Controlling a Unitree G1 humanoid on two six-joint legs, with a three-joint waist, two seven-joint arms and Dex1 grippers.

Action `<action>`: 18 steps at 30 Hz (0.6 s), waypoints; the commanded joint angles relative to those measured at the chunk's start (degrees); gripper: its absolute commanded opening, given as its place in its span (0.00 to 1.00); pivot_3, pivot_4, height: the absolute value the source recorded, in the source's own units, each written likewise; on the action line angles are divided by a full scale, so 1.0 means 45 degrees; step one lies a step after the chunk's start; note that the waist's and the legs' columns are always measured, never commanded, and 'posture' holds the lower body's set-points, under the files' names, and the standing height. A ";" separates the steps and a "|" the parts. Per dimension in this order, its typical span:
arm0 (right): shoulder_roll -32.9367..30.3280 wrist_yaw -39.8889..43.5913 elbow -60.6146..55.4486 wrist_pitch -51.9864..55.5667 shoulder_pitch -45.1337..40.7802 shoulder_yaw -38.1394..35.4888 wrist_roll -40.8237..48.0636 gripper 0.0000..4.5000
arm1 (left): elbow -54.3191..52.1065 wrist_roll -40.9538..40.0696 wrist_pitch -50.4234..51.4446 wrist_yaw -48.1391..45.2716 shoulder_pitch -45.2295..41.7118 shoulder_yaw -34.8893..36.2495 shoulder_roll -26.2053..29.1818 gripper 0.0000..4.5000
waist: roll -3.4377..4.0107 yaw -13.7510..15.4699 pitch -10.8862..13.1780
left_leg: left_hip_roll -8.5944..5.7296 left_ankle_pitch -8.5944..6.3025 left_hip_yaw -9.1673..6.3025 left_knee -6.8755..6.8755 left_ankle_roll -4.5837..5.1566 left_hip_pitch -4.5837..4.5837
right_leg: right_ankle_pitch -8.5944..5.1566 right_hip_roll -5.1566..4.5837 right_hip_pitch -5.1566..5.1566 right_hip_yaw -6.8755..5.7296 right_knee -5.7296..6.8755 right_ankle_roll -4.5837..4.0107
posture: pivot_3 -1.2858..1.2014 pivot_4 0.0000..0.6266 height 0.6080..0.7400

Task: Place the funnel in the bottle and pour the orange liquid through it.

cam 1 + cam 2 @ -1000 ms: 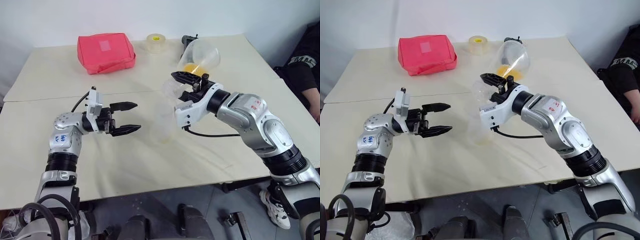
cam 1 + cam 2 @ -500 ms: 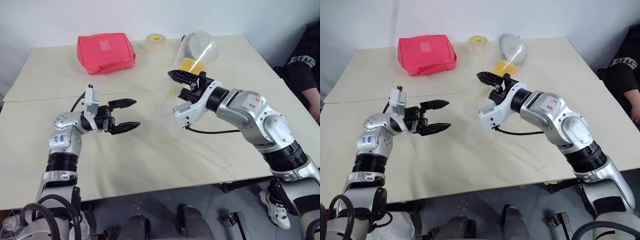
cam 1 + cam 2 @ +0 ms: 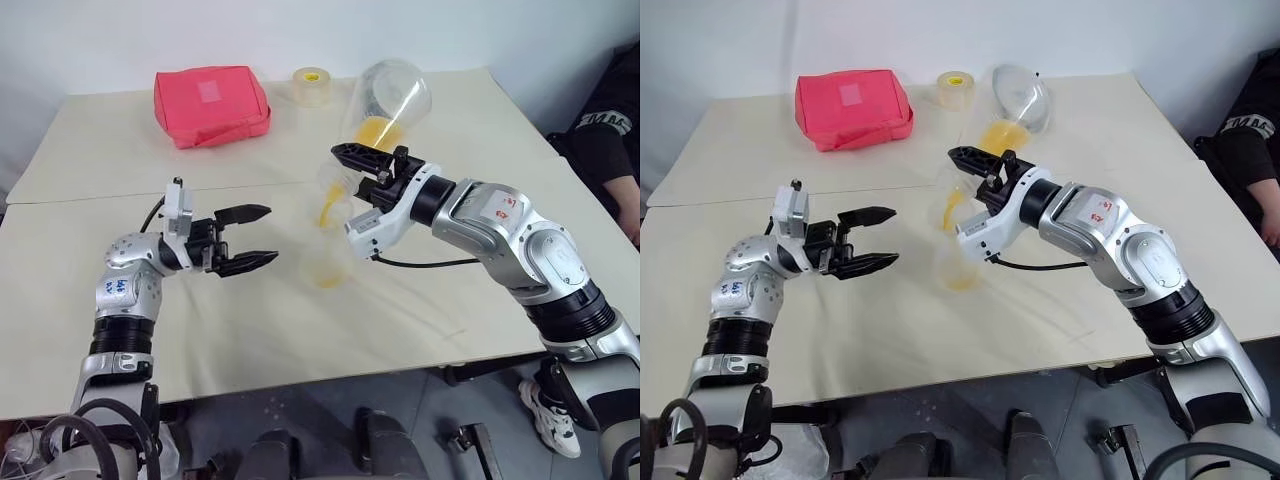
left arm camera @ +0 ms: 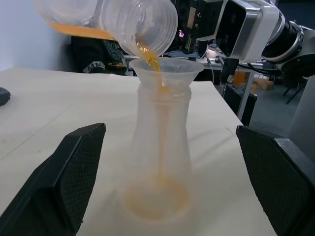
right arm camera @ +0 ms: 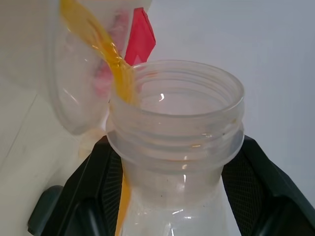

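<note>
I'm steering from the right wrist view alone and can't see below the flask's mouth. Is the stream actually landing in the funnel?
Observer: Yes. In the left wrist view the stream from the flask drops into the funnel, which sits in the neck of the bottle.
Operator: Is anything reaching the bottom?
Observer: Yes. A shallow layer of orange liquid has pooled on the bottle's base.
Operator: Is the left gripper steadying the bottle?
Observer: No. The left gripper is open beside the bottle and isn't touching it.
</note>
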 commanded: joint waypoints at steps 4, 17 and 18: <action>-0.0195 -0.0275 -0.0270 -0.0247 -0.0320 -0.0807 -0.0108 0.54 | -0.0652 -0.0315 0.0020 -0.0144 0.0339 0.0285 0.0281 1.00 | 0.0000 -0.0007 0.0000 | 0.0001 0.0000 0.0000 0.0000 0.0000 0.0000 | 0.0000 0.0001 0.0000 0.0000 0.0000 0.0000 | 0.52 0.24 1.00; -0.0253 -0.0317 -0.0266 -0.0653 -0.0268 -0.0947 -0.0278 0.54 | -0.0944 -0.0493 0.0153 -0.0162 0.0624 0.0583 0.0535 1.00 | 0.0000 -0.0008 0.0000 | 0.0003 0.0000 0.0000 0.0000 -0.0001 0.0000 | 0.0000 0.0001 0.0000 0.0000 0.0000 0.0000 | 0.52 0.24 1.00; -0.0251 -0.0330 -0.0264 -0.0671 -0.0270 -0.0951 -0.0300 0.54 | -0.0960 -0.0499 0.0166 -0.0162 0.0631 0.0592 0.0541 1.00 | 0.0000 -0.0006 0.0000 | 0.0003 0.0000 0.0001 0.0000 -0.0001 0.0000 | 0.0000 0.0001 0.0000 0.0000 0.0000 0.0000 | 0.52 0.24 1.00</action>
